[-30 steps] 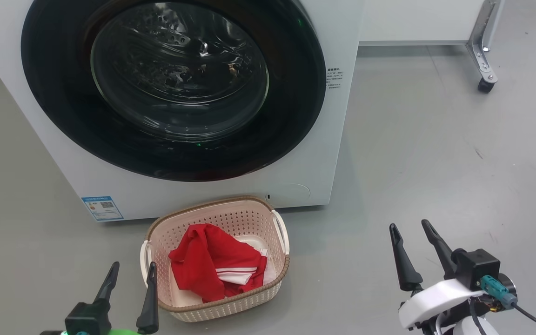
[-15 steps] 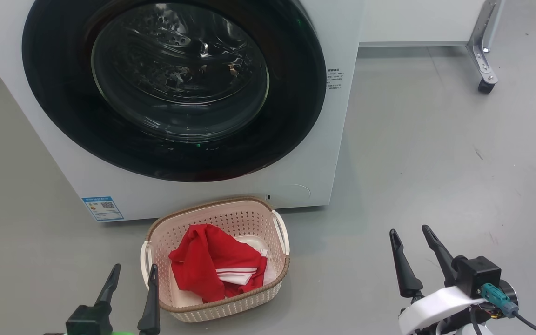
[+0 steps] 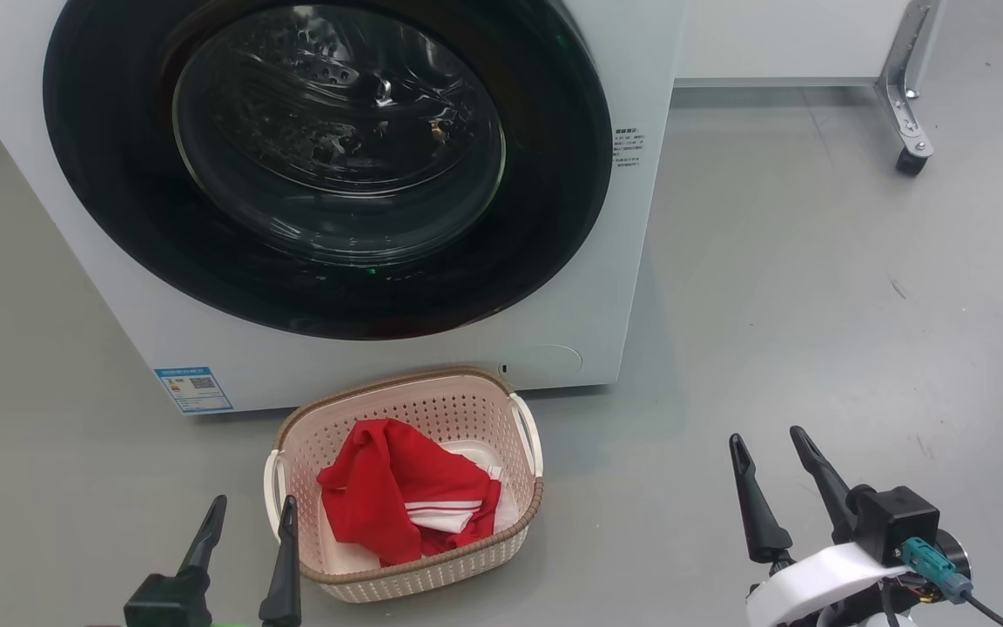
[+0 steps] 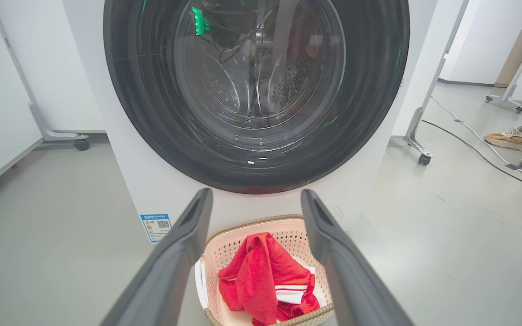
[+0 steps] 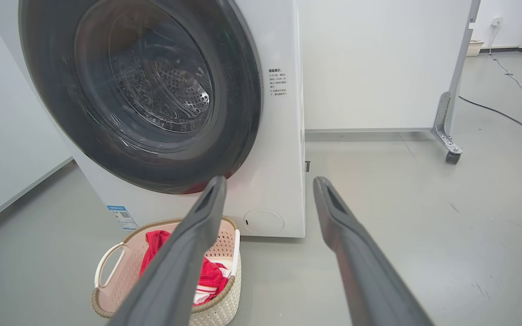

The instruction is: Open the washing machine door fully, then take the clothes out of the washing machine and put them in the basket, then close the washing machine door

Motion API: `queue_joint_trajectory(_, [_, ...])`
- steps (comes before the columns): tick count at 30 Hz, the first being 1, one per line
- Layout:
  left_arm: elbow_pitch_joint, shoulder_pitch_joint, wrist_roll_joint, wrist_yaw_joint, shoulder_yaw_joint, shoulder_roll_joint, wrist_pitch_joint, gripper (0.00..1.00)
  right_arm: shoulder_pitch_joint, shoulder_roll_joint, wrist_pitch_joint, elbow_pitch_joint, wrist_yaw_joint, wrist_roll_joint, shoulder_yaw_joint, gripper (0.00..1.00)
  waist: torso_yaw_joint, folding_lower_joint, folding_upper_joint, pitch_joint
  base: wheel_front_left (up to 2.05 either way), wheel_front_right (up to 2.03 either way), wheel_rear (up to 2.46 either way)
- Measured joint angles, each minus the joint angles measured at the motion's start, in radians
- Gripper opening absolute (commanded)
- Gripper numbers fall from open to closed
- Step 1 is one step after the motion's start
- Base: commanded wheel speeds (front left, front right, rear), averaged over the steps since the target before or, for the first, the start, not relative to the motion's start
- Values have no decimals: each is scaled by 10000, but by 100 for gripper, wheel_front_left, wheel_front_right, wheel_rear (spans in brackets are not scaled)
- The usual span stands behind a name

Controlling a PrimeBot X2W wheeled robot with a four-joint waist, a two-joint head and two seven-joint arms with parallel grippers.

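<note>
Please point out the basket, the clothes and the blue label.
the basket (image 3: 427,414), head view, on its perforated back wall.
the clothes (image 3: 371,492), head view, on the red fabric's middle.
the blue label (image 3: 193,389), head view, on its centre.

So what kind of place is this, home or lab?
Probably a lab or test space, not a home: bare grey floor, white partition panel on a castered metal foot, loose dark cable trailing across it.

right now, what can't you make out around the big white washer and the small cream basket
Big white front-loading washing machine: top cut off by the head view's upper edge.
Drum behind the round black-rimmed glass door: reflections hide whether anything is left inside.
Bright red, white-striped clothes in the cream perforated basket: folds hide how many pieces.
Small blue label, head view: print too small.
</note>
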Motion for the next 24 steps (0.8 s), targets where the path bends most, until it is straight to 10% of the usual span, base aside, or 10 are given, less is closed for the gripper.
queue_joint_trajectory(3, [-61,8,0,2,-13,0,2,100,81,2,0,-25,0,0,2,100,5,0,0,11,0,0,0])
queue_joint_trajectory(4, [-71,9,0,12,-15,0,2,0,82,2,0,-31,0,0,2,0,6,0,0,16,0,0,0])
queue_joint_trajectory(24, [924,105,-1168,-171,-82,-245,203,0,743,155,117,767,25,1122,-4,0,14,0,0,21,0,0,0])
